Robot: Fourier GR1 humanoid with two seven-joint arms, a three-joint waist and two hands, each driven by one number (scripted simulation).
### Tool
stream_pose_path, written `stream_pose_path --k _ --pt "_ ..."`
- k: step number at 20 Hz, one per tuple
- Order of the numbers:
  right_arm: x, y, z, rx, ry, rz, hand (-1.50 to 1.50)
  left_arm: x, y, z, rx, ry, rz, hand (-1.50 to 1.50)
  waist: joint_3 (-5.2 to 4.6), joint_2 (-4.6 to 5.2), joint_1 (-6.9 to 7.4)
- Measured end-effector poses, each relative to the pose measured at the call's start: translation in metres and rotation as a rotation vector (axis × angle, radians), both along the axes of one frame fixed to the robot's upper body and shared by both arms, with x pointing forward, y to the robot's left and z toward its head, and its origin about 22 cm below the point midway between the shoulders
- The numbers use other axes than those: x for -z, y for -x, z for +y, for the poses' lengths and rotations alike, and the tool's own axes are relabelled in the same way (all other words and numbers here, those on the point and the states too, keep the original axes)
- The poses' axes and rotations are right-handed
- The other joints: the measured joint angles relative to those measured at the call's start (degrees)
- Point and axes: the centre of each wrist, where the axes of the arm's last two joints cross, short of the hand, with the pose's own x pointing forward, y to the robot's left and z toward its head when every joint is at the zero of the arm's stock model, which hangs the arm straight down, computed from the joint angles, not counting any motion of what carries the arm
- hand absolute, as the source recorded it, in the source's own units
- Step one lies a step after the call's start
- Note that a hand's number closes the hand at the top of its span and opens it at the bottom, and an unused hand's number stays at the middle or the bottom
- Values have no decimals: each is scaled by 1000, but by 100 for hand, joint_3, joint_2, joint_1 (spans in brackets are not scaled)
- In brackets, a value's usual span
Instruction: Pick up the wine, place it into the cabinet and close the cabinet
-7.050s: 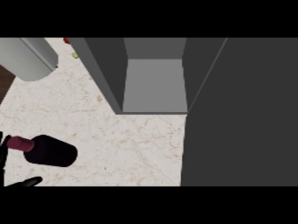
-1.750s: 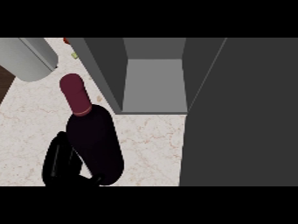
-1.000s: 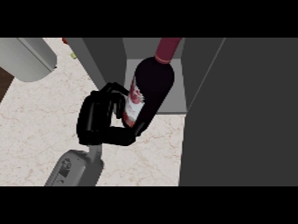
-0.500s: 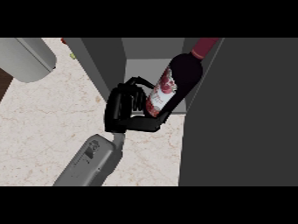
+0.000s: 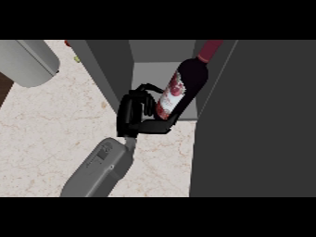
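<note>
The wine bottle (image 5: 184,85) is dark, with a red capped neck and a white and red label. It is held up and tilted, neck toward the upper right, at the mouth of the open grey cabinet (image 5: 112,69). My left hand (image 5: 134,113) is curled round the bottle's lower body from the left, and its grey forearm comes up from the lower left. The bottle's base is level with the cabinet's front edge. The cabinet door (image 5: 269,120) stands open as a wide dark panel on the right. My right hand does not show.
The pale marble counter (image 5: 44,125) spreads to the left of the cabinet. A grey rounded appliance (image 5: 23,60) lies at the top left, with a small yellow item (image 5: 77,59) to the right of it. Dark floor shows past the counter's left edge.
My left hand lifted the bottle off the counter's left side and carried it up and right to the cabinet opening. In the last half second it has hardly shifted.
</note>
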Motion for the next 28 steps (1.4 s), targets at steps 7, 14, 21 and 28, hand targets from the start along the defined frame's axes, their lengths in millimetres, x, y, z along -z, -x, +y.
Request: stream_pose_path --k 7,14,21,28 --pt "0 -2 2 1 7 5 -150 29 -4 11 -15 5 40 150 -1 2 -3" --pt "3 -3 3 -4 1 3 -150 50 -9 18 -33 75 65 150 -2 11 -37" --pt "1 -6 2 -7 -5 7 -150 53 -20 17 -14 119 72 150 -2 16 -57" --pt "0 -3 2 -13 -10 16 -150 42 -37 10 -12 126 82 150 -2 24 -101"
